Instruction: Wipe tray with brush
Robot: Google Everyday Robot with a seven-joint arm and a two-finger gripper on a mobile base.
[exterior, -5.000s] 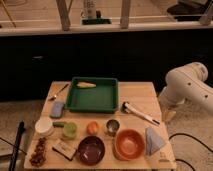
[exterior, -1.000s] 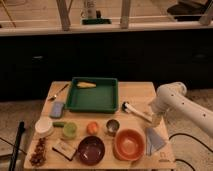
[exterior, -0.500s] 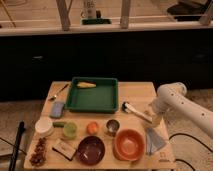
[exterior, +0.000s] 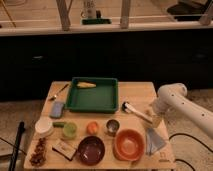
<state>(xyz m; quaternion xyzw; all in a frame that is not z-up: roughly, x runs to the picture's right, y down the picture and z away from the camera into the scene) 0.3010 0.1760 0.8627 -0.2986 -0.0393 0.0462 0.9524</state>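
The large dark-green rectangular plastic tray (exterior: 93, 106) sits at the back middle of the pale wooden table (exterior: 135, 91), apart from the crowded front rows of tableware, so its floor is open to a sweep from above. Only a yellowish oblong item (exterior: 86, 85) lies inside, near the far wall. The small dish brush with slim pale wooden handle and rounded blackish and white bristle head (exterior: 136, 112) lies flat on the table just right of the tray. Its head is towards the tray and its handle runs out to the right and front, which offers the handle end to the white arm (exterior: 172, 97) reaching in from that side. The pincer (exterior: 154, 119) is low at that far end of the handle, touching it or just beside it. I cannot tell whether it is released or clenched, nor whether it has the handle. The brush appears to rest on the table, so I judge the pickup to be the step in hand and the wiping not yet begun
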